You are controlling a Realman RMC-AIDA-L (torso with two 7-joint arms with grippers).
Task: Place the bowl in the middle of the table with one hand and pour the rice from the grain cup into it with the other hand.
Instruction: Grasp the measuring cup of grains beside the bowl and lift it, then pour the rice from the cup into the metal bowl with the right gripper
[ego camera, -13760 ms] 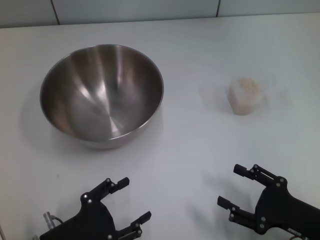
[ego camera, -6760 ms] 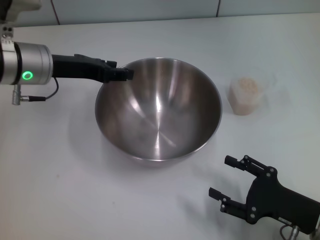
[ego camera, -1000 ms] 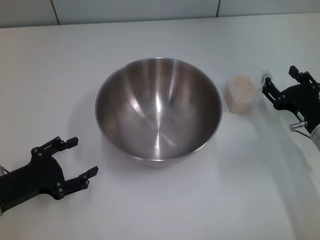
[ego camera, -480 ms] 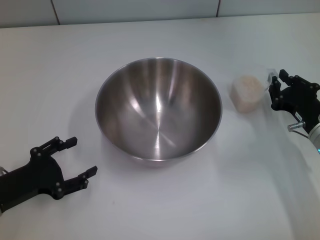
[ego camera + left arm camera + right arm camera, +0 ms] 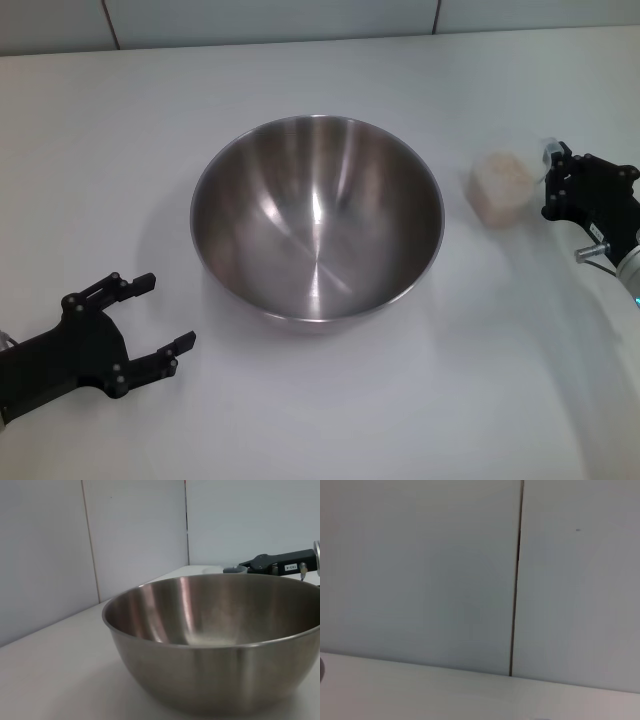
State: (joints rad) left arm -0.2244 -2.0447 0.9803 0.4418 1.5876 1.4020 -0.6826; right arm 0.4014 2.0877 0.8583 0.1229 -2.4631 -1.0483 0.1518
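My right claw (image 5: 556, 183) has closed in on the grain cup (image 5: 505, 186), apparently pinching its handle tab, and nudged it right. The bowl (image 5: 317, 216) sits mid-tabletop (image 5: 300, 420), so pouring comes next; my left claw (image 5: 150, 315) rests spread, near left.

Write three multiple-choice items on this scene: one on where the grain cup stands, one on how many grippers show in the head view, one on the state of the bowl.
1. Where is the grain cup?
A. Inside the bowl
B. On the table at the bowl's right, next to the right gripper
C. By the left gripper

2. How many grippers show in the head view?
A. One
B. Two
C. Three

3. What is the state of the bowl?
A. Upright and empty
B. Upright, half full of rice
C. Turned upside down

Answers:
1 B: the cup stands on the table beside the bowl, with the right gripper at its handle side.
2 B: the left gripper is near the front left, the right gripper at the cup.
3 A: its shiny inside is bare, while the rice sits in the cup.
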